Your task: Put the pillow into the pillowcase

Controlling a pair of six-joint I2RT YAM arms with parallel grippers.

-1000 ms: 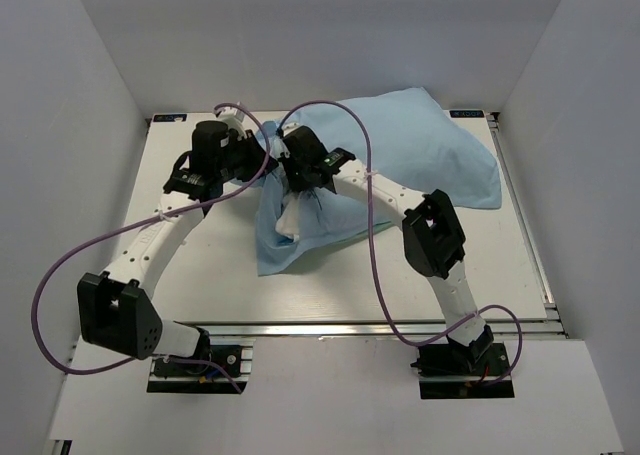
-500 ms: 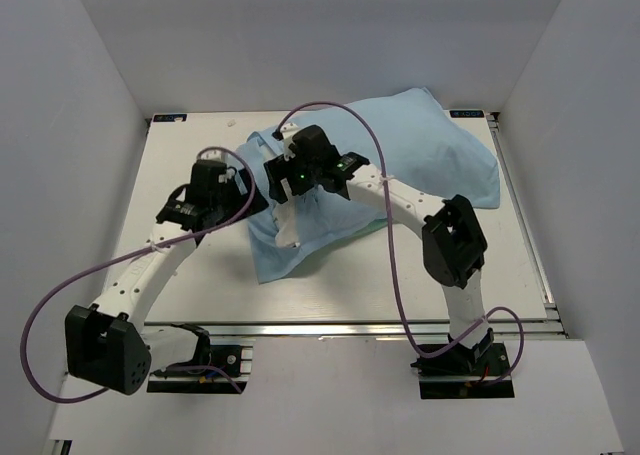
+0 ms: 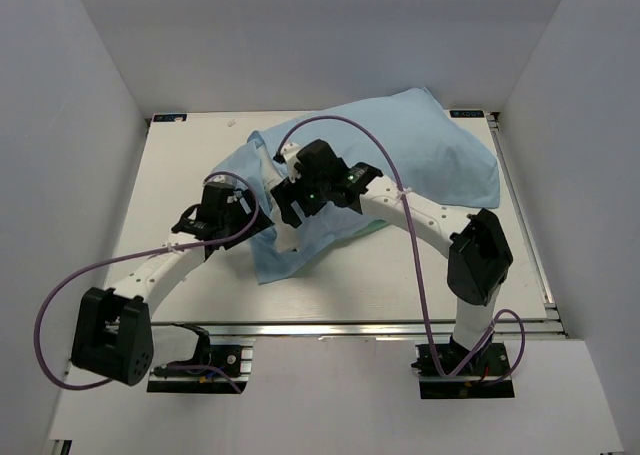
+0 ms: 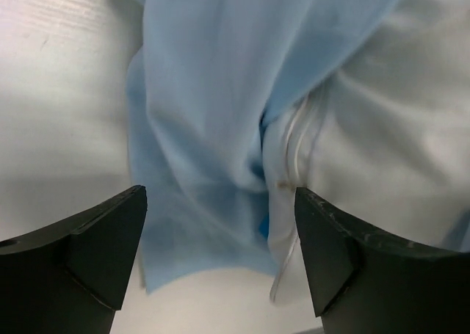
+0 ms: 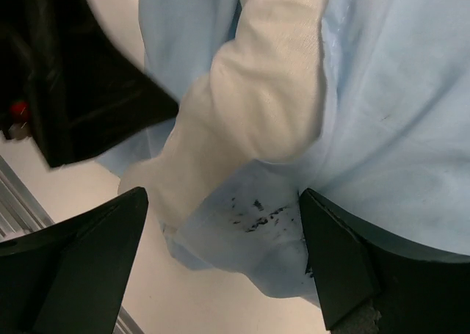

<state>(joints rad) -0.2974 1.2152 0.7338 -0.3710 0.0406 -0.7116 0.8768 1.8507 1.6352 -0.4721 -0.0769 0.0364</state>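
- Top view: the light blue pillowcase (image 3: pixel 420 145) lies humped over the pillow (image 3: pixel 287 237) on the table (image 3: pixel 190 165), reaching from the far right corner to the middle.
- Both grippers meet at its near-left end. The left gripper (image 3: pixel 250 223) comes in from the left and the right gripper (image 3: pixel 287 207) from the right, with a white pillow corner poking out just below them.
- Left wrist view: the left gripper (image 4: pixel 220 194) has its jaws spread wide and is holding nothing.
- Between and beyond the jaws hangs creased blue pillowcase (image 4: pixel 205 92) fabric. White pillow (image 4: pixel 382 143) shows beyond the right-hand jaw, bare table (image 4: pixel 59 92) beyond the left.
- Right wrist view: the right gripper (image 5: pixel 222 194) also has its jaws spread and pinches nothing.
- A white pillow (image 5: pixel 257 92) corner juts out of the pillowcase (image 5: pixel 396 114) straight ahead between the jaws. Thin blue cloth with dark specks sags just under it — the left gripper's black body sits beyond the left-hand jaw.
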